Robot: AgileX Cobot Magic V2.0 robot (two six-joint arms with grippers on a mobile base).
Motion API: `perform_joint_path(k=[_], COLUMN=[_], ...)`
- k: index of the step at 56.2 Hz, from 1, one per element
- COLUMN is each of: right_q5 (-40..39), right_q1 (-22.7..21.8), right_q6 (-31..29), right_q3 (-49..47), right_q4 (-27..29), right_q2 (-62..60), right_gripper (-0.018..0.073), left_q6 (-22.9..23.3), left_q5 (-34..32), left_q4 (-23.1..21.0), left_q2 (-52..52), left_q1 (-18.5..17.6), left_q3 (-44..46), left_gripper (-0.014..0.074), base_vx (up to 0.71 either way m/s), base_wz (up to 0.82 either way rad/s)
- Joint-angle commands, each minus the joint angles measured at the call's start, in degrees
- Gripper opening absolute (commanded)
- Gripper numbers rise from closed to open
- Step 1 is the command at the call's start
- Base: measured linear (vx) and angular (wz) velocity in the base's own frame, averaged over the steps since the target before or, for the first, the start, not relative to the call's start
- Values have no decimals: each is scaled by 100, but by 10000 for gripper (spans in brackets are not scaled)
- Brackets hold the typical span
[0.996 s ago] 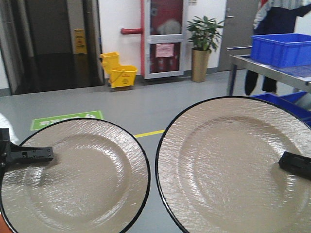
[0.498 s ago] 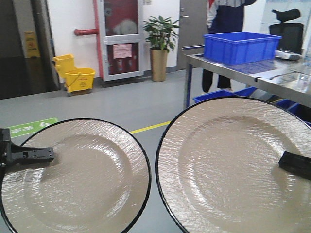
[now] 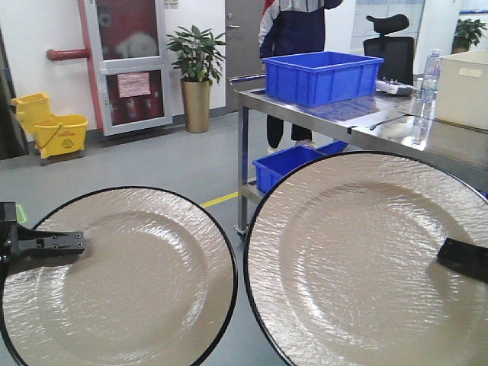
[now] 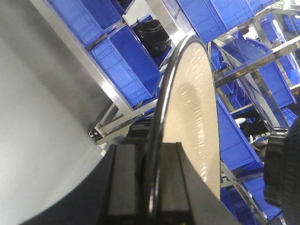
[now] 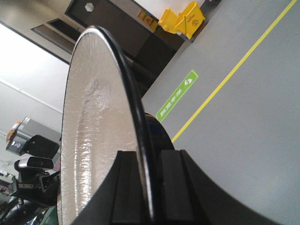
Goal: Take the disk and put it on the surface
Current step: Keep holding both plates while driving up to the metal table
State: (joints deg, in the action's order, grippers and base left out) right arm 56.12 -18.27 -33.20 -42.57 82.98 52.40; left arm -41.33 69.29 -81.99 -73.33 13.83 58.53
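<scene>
The left gripper [image 4: 152, 187] is closed on the rim of the left plate [image 4: 192, 108]. In the left wrist view, one black finger lies on each side of the dark edge and both press on it. The right gripper [image 5: 147, 187] pinches the rim of the right plate [image 5: 98, 140] in the same way, with the edge between its two fingers.

In the front view both plates are held in the air, and their beige, rippled faces are turned to the camera. The left plate is gripped at its left edge and the right plate at its right edge. They are just beside one another, and a narrow strip of the grey floor [image 3: 152, 164] shows between them. The right plate looks larger and reaches higher in the view.

Neither plate is on the stainless-steel worktop [image 3: 450, 141], which stands beyond the right plate at the far right. On this worktop there are a blue crate [image 3: 320, 76] and, further right, a white box [image 3: 461, 88]. Blue bins [image 3: 293, 164] sit low under it. A person in dark clothes [image 3: 293, 30] stands behind the crate.

At the far left, near the wall, there are a potted plant [image 3: 196, 76] and a yellow mop bucket [image 3: 49, 133]. A yellow line [image 3: 219, 200] crosses the floor.
</scene>
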Motion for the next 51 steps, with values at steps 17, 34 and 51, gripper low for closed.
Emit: perform_joint_path(k=[17, 34, 51], right_q5=[40, 40, 35], right_q1=[-6, -6, -6], right_q6=[34, 34, 34], right_q3=[-209, -209, -209], right_q4=[735, 735, 735], right_q2=[-65, -65, -65], right_gripper=[-9, -9, -9], left_q6=[27, 27, 27], left_q5=[40, 40, 40], left_q4=[-841, -841, -841], left_q2=[31, 31, 31], left_q1=[31, 31, 31], left_q3=[245, 245, 245], left_gripper=[-8, -8, -8], base_vx=[37, 46, 50], base_wz=[-12, 2, 2])
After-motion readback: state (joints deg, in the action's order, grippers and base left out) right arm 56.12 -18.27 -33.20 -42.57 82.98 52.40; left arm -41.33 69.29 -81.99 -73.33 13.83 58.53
